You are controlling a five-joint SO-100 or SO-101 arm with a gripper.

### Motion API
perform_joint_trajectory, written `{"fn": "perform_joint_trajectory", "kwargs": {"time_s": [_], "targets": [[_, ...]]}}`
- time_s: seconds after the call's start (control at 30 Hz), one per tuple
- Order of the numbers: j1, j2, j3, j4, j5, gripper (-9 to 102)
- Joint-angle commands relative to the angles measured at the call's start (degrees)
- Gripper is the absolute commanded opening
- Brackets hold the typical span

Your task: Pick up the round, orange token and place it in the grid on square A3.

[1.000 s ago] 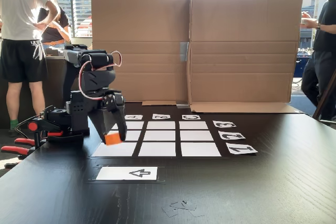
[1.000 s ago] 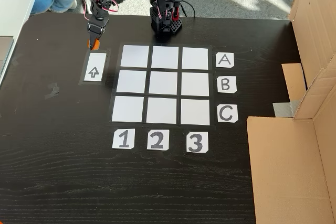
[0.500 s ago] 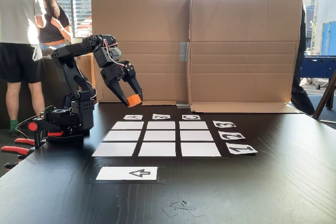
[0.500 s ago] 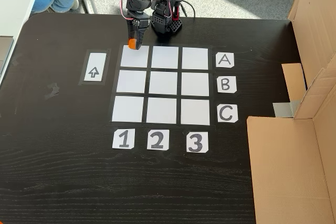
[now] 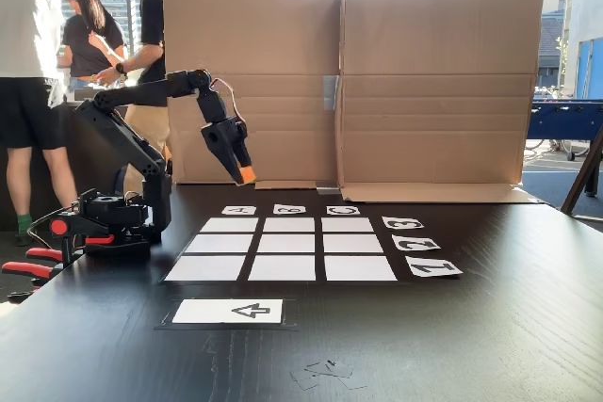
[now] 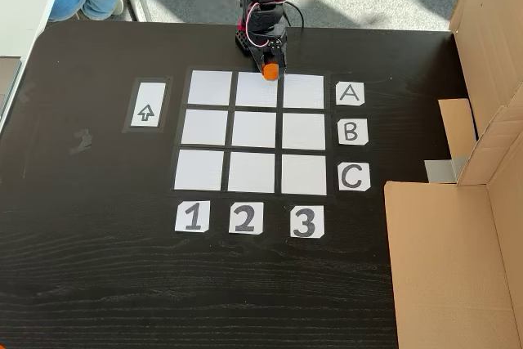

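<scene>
The orange token (image 5: 247, 174) (image 6: 270, 70) is pinched at the tips of my black gripper (image 5: 244, 172) (image 6: 270, 68), which is shut on it. It hangs well above the table in a fixed view from the front. From above, it shows over the far edge of the grid (image 5: 289, 245) (image 6: 254, 131), about at the gap between the top middle cell and the top right cell. Square A3 (image 5: 229, 225) (image 6: 303, 91) is that corner cell, in line with the "A" card (image 6: 350, 93) and "3" card (image 6: 306, 221), and it lies bare.
A white arrow card (image 5: 229, 311) (image 6: 147, 112) lies beside the grid. A tall cardboard wall (image 5: 433, 91) (image 6: 458, 243) stands along one table side. Red clamps (image 5: 28, 261) hold the arm's base. People stand behind the table (image 5: 38, 63).
The arm has lifted the token from beside the arrow card and swung it across the grid's A row, from column 1 toward column 3, drawing in closer to its base.
</scene>
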Motion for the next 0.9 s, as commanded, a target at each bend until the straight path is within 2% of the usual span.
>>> {"fn": "perform_joint_trajectory", "kwargs": {"time_s": [0.0, 0.1, 0.27, 0.63, 0.73, 0.87], "targets": [[-7.4, -1.1, 2.3, -0.8, 1.4, -1], [-12.7, -3.8, 4.5, -5.3, 5.4, -1], [-16.1, -7.6, 9.9, -14.0, 7.0, -1], [-19.5, -14.3, 13.8, -20.8, 8.0, -1], [-18.6, -14.8, 16.4, -25.2, 8.3, -1], [-18.5, -14.2, 18.4, -25.2, 8.6, 6]]}}
